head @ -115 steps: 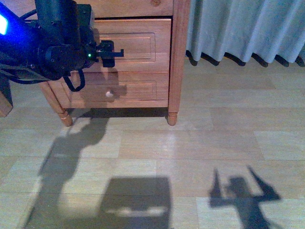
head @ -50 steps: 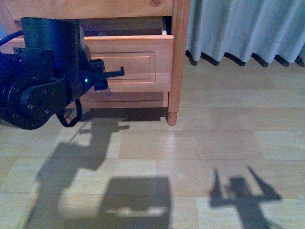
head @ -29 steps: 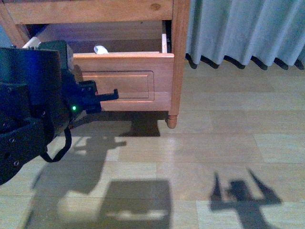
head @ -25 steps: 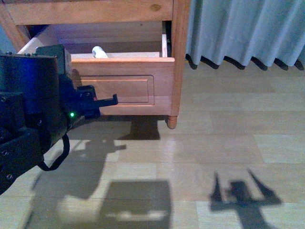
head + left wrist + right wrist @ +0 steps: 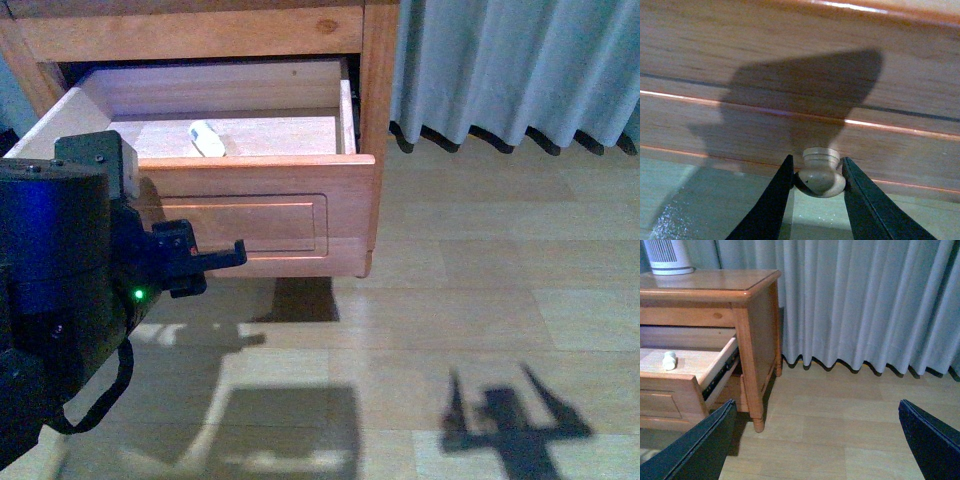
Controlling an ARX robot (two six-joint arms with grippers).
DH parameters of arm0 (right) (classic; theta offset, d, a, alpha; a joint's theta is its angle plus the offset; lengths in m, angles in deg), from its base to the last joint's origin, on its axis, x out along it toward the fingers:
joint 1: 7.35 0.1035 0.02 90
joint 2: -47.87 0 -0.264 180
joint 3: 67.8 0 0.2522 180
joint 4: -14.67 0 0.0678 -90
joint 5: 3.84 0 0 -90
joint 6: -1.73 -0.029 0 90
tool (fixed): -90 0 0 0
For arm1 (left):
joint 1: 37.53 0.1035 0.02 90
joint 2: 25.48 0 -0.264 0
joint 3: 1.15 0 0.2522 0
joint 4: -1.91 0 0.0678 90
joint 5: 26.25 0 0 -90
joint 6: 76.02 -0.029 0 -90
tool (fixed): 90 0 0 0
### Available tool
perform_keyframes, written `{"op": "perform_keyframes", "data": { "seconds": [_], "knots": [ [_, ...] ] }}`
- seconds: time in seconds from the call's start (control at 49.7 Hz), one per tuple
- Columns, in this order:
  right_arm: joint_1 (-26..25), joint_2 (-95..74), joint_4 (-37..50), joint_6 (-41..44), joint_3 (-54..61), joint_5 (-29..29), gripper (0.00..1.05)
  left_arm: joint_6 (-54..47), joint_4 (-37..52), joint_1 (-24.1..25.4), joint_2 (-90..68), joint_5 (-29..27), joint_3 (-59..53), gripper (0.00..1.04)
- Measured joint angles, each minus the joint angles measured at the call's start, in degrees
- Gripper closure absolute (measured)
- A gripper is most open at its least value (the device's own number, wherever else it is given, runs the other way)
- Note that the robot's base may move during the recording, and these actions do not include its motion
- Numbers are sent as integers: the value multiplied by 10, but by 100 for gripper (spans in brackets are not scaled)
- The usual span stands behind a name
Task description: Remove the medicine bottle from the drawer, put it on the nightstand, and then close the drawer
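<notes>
The front view looks forward and down from the robot's body at the open drawer (image 5: 260, 215), upper left of the frame, with curtain (image 5: 510, 60) upper right, floor (image 5: 480, 300) below, and the left arm (image 5: 60, 290) close to the lens, lower left. The left wrist view sits very near the drawer front, facing it; the knob (image 5: 819, 175) looms large. The right wrist view stands farther off to one side, looking across at the nightstand (image 5: 760, 340) corner. It shares the open drawer, curtain and floor with the front view; the left wrist view shares only the drawer front and floor.
</notes>
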Motion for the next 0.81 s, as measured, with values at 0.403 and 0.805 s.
{"op": "perform_keyframes", "data": {
  "seconds": [0.403, 0.805],
  "knots": [
    [0, 0, 0, 0, 0, 0, 7, 27, 28, -15, 10, -6, -42, 79],
    [0, 0, 0, 0, 0, 0, 7, 55, 19, -22, 35, 7, -107, 40]
  ]
}}
